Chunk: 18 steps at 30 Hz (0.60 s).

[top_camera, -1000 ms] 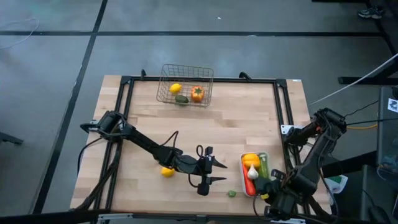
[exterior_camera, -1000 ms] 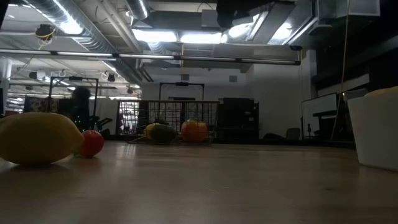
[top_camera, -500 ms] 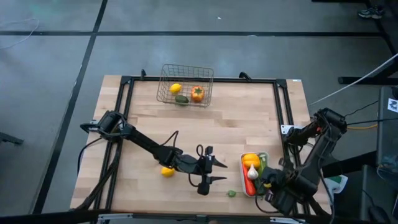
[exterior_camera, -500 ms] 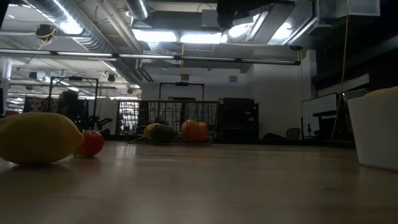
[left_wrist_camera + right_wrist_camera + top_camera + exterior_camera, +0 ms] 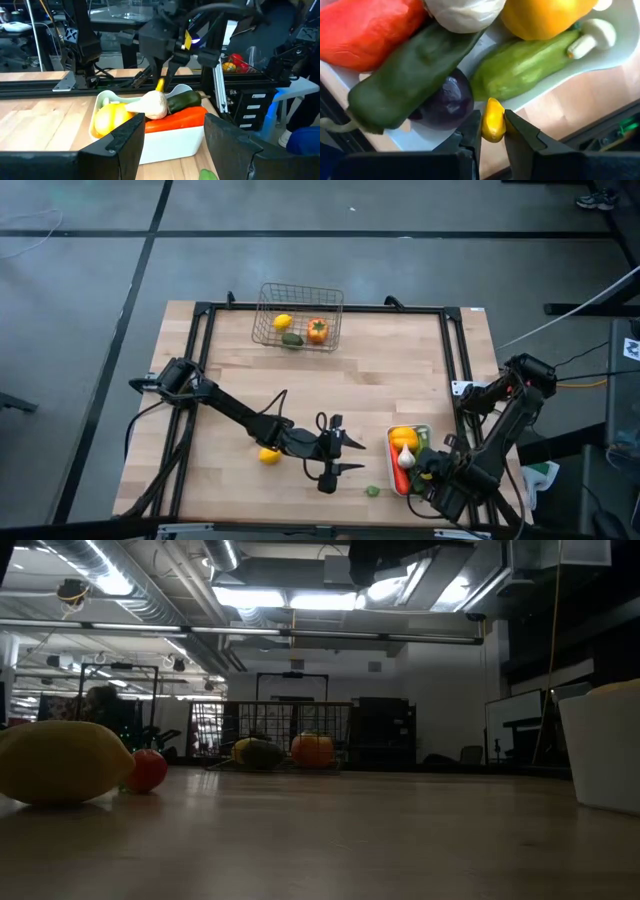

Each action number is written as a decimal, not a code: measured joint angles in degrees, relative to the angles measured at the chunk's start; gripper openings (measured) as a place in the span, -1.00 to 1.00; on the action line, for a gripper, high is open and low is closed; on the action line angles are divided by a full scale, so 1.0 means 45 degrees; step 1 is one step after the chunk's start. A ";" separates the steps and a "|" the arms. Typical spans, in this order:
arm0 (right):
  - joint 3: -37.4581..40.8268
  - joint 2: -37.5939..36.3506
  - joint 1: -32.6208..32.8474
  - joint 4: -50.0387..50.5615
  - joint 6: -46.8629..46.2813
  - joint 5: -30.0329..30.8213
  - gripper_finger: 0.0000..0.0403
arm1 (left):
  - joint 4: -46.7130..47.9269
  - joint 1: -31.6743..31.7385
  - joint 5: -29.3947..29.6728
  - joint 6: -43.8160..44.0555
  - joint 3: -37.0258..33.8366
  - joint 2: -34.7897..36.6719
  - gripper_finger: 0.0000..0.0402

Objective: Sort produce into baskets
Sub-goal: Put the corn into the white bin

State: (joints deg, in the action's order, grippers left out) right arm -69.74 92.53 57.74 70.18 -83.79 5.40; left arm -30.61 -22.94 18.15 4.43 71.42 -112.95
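Where the table's near right corner lies, the white tray (image 5: 411, 463) holds a yellow pepper (image 5: 403, 438), a white garlic (image 5: 150, 104), an orange-red carrot (image 5: 367, 30), a dark green cucumber (image 5: 402, 75), a paler green cucumber (image 5: 527, 62), a purple eggplant (image 5: 447, 102) and a small white mushroom (image 5: 590, 35), all packed touching one another.

Right gripper (image 5: 492, 131): just over the tray's near right edge, fingers pinching a small yellow piece (image 5: 493, 120) of produce; its kind cannot be told. Its arm folds back along the table's right side.

Left gripper (image 5: 345, 454): well above the table's near middle, just left of the tray and pointing at it, fingers spread with nothing between them. Its arm stretches from the table's left edge.

Loose items near the front: a small green piece (image 5: 372, 491) just beside the tray's near left corner; a lemon (image 5: 269, 454) partly under the left arm; a small red round piece (image 5: 148, 769) seen beside the lemon in the low view only.

Wire basket (image 5: 297, 318): at the far edge, middle of the table, well apart from both grippers. Contents: a second lemon (image 5: 282, 322), an orange tomato (image 5: 317, 331) and a dark green piece (image 5: 291, 339), the three close together.

A black frame (image 5: 330, 308) runs along the table's edges.
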 joint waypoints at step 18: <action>0.0773 0.0000 0.0000 -0.0411 0.0112 -0.0779 -0.66 | 0.0000 0.0049 0.0006 -0.0063 -0.0003 0.0000 0.00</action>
State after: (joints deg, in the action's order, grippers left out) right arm -66.26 92.53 57.74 68.33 -83.29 1.89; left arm -30.61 -22.72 18.18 4.14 71.40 -112.95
